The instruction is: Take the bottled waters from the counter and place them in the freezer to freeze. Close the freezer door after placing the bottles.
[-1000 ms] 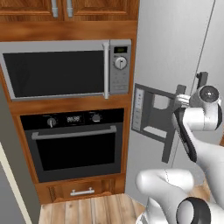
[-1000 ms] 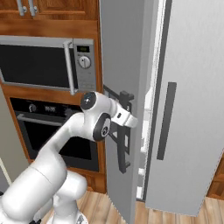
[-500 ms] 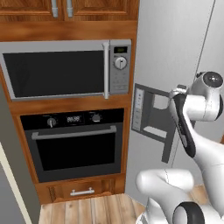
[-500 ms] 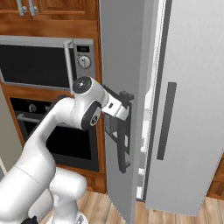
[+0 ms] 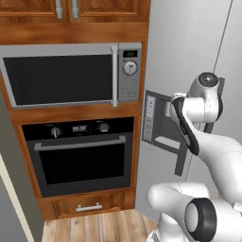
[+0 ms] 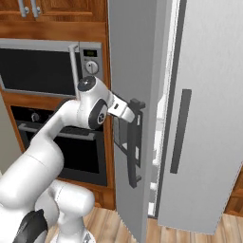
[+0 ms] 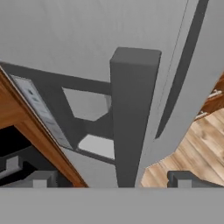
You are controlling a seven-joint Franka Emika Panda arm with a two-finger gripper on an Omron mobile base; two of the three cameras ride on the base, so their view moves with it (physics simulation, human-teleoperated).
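Hand (image 7: 111, 179): jaws spread wide, nothing held. In the hand view its 2 dark fingertips (image 7: 41, 178) stand on either side of the dark grey door handle (image 7: 131, 118), the bar between them, no contact visible. In the right base view the hand (image 6: 134, 111) sits at the upper end of that handle (image 6: 135, 147).

Change from 1 second ago: the wrist has rolled upward and the forearm has risen; in the left base view the round wrist joint now stands above the dispenser panel (image 5: 163, 125) rather than beside it. The jaws are as wide as before. The door's angle looks unchanged.

Freezer door (image 6: 130, 57): tall light-grey panel, ajar, its free edge swung out toward the robot. The hand is on its outer face, at the handle, just beside the recessed dispenser panel with its strip of buttons (image 7: 39, 109).

Freezer (image 6: 209, 114): light-grey unit to the right of the door; a narrow gap (image 6: 161, 123) between door and body shows white interior parts. A 2nd dark handle (image 6: 179, 130) runs down the right-hand door.

Surroundings: silver microwave (image 5: 71, 75) with 1 dial, set in brown wood; black-glass wall oven (image 5: 78, 156) below it; 1 wooden drawer (image 5: 87, 205) with a silver bar handle; wood-plank floor (image 5: 94, 229).
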